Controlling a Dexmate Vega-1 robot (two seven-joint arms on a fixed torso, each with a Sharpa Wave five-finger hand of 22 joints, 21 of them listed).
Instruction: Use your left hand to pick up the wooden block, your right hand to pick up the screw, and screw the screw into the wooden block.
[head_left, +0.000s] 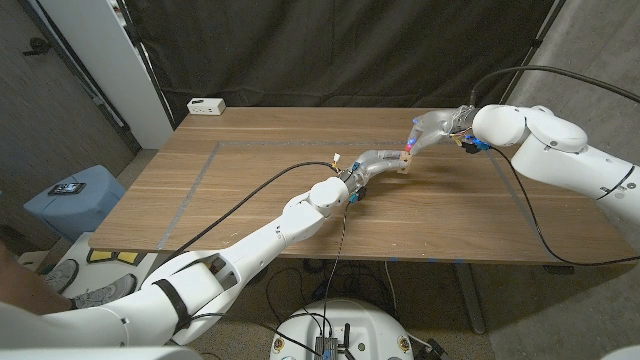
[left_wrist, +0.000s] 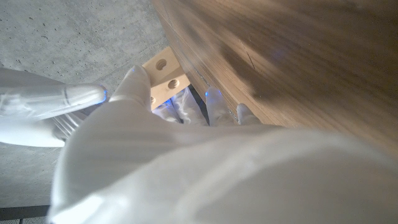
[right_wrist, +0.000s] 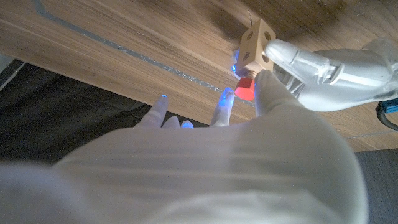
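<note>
Both pick-ups look done. From the head view, the left hand (head_left: 375, 162) and right hand (head_left: 432, 128) meet above the wooden table (head_left: 250, 200), the small pale wooden block with round holes (head_left: 403, 165) between them. The left wrist view shows the left hand's fingers around the block. The right wrist view shows the right hand pinching the red-headed screw (right_wrist: 245, 88) against the block's face; driving it in remains, I judge.
</note>
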